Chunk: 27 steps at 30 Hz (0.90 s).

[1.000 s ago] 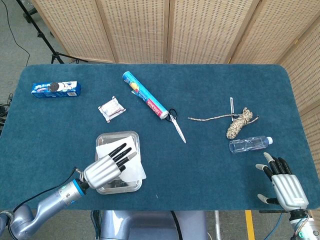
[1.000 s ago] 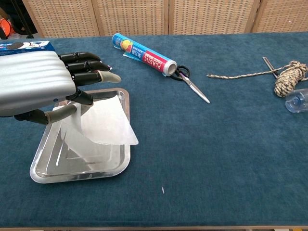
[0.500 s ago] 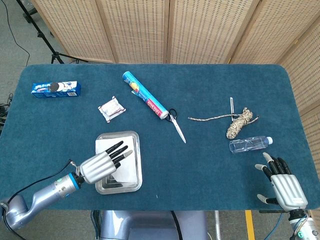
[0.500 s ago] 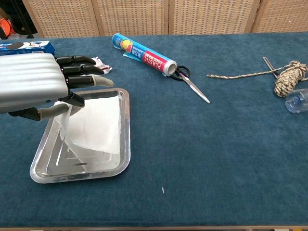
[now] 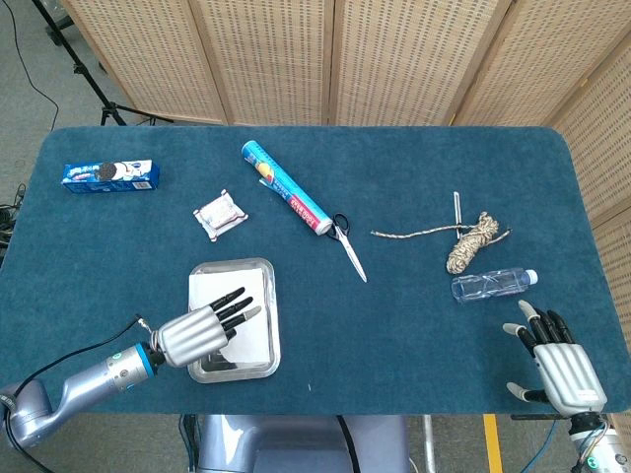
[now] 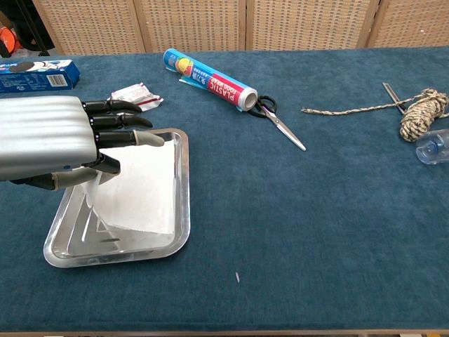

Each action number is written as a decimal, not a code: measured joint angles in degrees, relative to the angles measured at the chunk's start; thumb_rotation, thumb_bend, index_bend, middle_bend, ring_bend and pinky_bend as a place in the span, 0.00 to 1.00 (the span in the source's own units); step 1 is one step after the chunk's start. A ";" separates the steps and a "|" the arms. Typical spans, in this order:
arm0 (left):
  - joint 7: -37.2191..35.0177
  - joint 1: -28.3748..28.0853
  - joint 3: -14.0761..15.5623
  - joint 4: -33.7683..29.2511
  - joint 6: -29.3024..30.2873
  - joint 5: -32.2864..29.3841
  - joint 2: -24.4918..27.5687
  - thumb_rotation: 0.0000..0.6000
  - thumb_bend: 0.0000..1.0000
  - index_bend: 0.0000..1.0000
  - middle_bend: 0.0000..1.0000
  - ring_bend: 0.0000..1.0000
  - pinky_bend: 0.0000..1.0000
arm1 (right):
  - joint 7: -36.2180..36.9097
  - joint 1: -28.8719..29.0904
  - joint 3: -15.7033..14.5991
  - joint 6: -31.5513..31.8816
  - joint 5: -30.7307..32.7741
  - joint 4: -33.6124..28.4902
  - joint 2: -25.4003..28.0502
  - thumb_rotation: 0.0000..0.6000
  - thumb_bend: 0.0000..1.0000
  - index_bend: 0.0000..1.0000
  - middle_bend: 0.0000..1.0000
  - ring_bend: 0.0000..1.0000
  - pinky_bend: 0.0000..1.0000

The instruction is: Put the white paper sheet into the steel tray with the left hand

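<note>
The white paper sheet (image 5: 248, 304) (image 6: 142, 191) lies inside the steel tray (image 5: 274, 337) (image 6: 184, 210) near the table's front left. Its left edge curls up to my left hand (image 5: 201, 331) (image 6: 49, 144). That hand hovers over the tray's left side and pinches the edge between the thumb and a finger, with the other fingers stretched over the sheet. My right hand (image 5: 558, 363) hangs at the front right edge with fingers spread and nothing in it.
Behind the tray lie a small wrapped packet (image 5: 220, 213) (image 6: 133, 95), a plastic wrap roll (image 5: 286, 187) (image 6: 210, 79) and scissors (image 5: 347, 241) (image 6: 280, 123). A cookie box (image 5: 110, 175) sits far left. A rope bundle (image 5: 471, 239) and a water bottle (image 5: 493, 285) lie right.
My left hand drew back toward the front left, dragging the sheet with it. The paper overhung the tray's right rim before; now it sits within the tray. The right hand stayed put.
</note>
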 measured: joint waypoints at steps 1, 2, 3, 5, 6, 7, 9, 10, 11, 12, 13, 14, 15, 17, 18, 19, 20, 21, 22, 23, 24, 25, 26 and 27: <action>0.01 -0.02 0.08 0.09 -0.11 0.08 -0.02 1.00 0.61 0.73 0.12 0.00 0.00 | 0.02 -0.01 0.01 0.01 0.01 0.00 0.01 1.00 0.00 0.23 0.00 0.00 0.00; -0.01 -0.03 0.14 0.14 -0.19 0.11 -0.03 1.00 0.61 0.73 0.12 0.00 0.00 | 0.05 -0.01 0.02 0.04 0.01 0.00 0.02 1.00 0.00 0.23 0.00 0.00 0.00; -0.04 -0.04 0.22 0.20 -0.28 0.16 -0.03 1.00 0.61 0.73 0.12 0.00 0.00 | 0.10 -0.02 0.03 0.07 0.01 0.00 0.02 1.00 0.00 0.23 0.00 0.00 0.00; -0.03 -0.02 0.40 0.40 -0.44 0.32 -0.04 1.00 0.61 0.73 0.12 0.00 0.00 | 0.10 -0.02 0.04 0.08 -0.02 0.01 0.02 1.00 0.00 0.23 0.00 0.00 0.00; 0.00 -0.03 0.47 0.51 -0.51 0.40 -0.04 1.00 0.61 0.73 0.12 0.00 0.00 | 0.10 -0.01 0.02 0.03 -0.02 0.01 0.00 1.00 0.00 0.23 0.00 0.00 0.00; -0.01 -0.06 0.61 0.65 -0.73 0.47 -0.01 1.00 0.61 0.73 0.12 0.00 0.00 | 0.07 0.00 0.00 0.01 -0.05 0.01 0.00 1.00 0.00 0.23 0.00 0.00 0.00; -0.22 -0.12 0.84 0.82 -0.99 0.60 0.03 1.00 0.61 0.73 0.12 0.00 0.00 | 0.05 0.00 -0.01 0.04 -0.10 0.00 -0.04 1.00 0.00 0.23 0.00 0.00 0.00; -0.40 -0.16 0.91 0.92 -1.05 0.69 0.04 1.00 0.61 0.73 0.12 0.00 0.00 | 0.05 0.00 0.00 0.05 -0.11 0.00 -0.04 1.00 0.00 0.23 0.00 0.00 0.00; -0.42 -0.18 0.93 1.05 -1.06 0.77 0.02 1.00 0.61 0.73 0.12 0.00 0.00 | 0.04 0.00 0.00 0.05 -0.09 0.00 -0.05 1.00 0.00 0.23 0.00 0.00 0.00; -0.40 -0.20 0.95 1.22 -1.05 0.87 -0.04 1.00 0.61 0.73 0.12 0.00 0.00 | 0.04 0.00 0.01 0.04 -0.06 0.02 -0.06 1.00 0.00 0.23 0.00 0.00 0.00; -0.37 -0.21 0.95 1.43 -1.01 0.98 -0.14 1.00 0.61 0.73 0.12 0.00 0.00 | 0.04 0.00 0.01 0.02 -0.06 0.02 -0.07 1.00 0.00 0.23 0.00 0.00 0.00; -0.35 -0.20 0.93 1.60 -0.95 1.04 -0.25 1.00 0.61 0.73 0.12 0.00 0.00 | 0.04 0.00 0.00 0.02 -0.07 0.02 -0.08 1.00 0.00 0.23 0.00 0.00 0.00; -0.39 -0.20 0.91 1.78 -0.86 1.09 -0.39 1.00 0.61 0.73 0.12 0.00 0.00 | 0.03 0.00 -0.01 0.05 -0.12 0.01 -0.08 1.00 0.00 0.23 0.00 0.00 0.00; -0.72 -0.17 0.85 2.27 -0.60 1.18 -0.76 1.00 0.61 0.73 0.12 0.00 0.00 | 0.03 -0.02 -0.01 0.10 -0.17 0.01 -0.08 1.00 0.00 0.23 0.00 0.00 0.00; -0.80 -0.18 0.84 2.48 -0.54 1.25 -0.91 1.00 0.61 0.73 0.12 0.00 0.00 | 0.07 -0.02 0.00 0.11 -0.15 0.03 -0.09 1.00 0.00 0.23 0.00 0.00 0.00; -0.89 -0.22 0.85 2.73 -0.47 1.42 -1.10 1.00 0.61 0.73 0.12 0.00 0.00 | 0.08 -0.02 0.00 0.10 -0.12 0.05 -0.09 1.00 0.00 0.23 0.00 0.00 0.00; -0.91 -0.25 0.86 2.93 -0.43 1.58 -1.23 1.00 0.61 0.73 0.12 0.00 0.00 | 0.07 -0.02 0.01 0.08 -0.08 0.06 -0.09 1.00 0.00 0.23 0.00 0.00 0.00; -0.90 -0.32 0.90 3.22 -0.39 1.84 -1.43 1.00 0.61 0.73 0.12 0.00 0.00 | 0.08 -0.02 0.02 0.07 -0.05 0.06 -0.09 1.00 0.00 0.23 0.00 0.00 0.00; -0.89 -0.38 0.96 3.41 -0.40 2.04 -1.60 1.00 0.61 0.73 0.12 0.00 0.00 | 0.09 -0.01 0.02 0.07 -0.07 0.05 -0.09 1.00 0.00 0.23 0.00 0.00 0.00; -0.89 -0.44 1.03 3.60 -0.43 2.22 -1.80 1.00 0.61 0.73 0.12 0.00 0.00 | 0.10 -0.02 0.02 0.10 -0.09 0.04 -0.08 1.00 0.00 0.23 0.00 0.00 0.00; -0.90 -0.49 1.09 3.79 -0.47 2.33 -1.98 1.00 0.61 0.73 0.12 0.00 0.00 | 0.12 -0.04 0.02 0.15 -0.11 0.03 -0.06 1.00 0.00 0.23 0.00 0.00 0.00; -0.93 -0.56 1.18 4.02 -0.55 2.47 -2.21 1.00 0.61 0.73 0.12 0.00 0.00 | 0.14 -0.04 0.04 0.18 -0.11 0.02 -0.05 1.00 0.00 0.23 0.00 0.00 0.00; -0.96 -0.61 1.23 4.20 -0.60 2.56 -2.35 1.00 0.61 0.73 0.12 0.00 0.00 | 0.16 -0.05 0.05 0.18 -0.09 0.01 -0.03 1.00 0.00 0.23 0.00 0.00 0.00; -0.97 -0.65 1.28 4.38 -0.65 2.63 -2.47 1.00 0.61 0.73 0.12 0.00 0.00 | 0.21 -0.06 0.06 0.20 -0.06 0.02 -0.01 1.00 0.00 0.23 0.00 0.00 0.00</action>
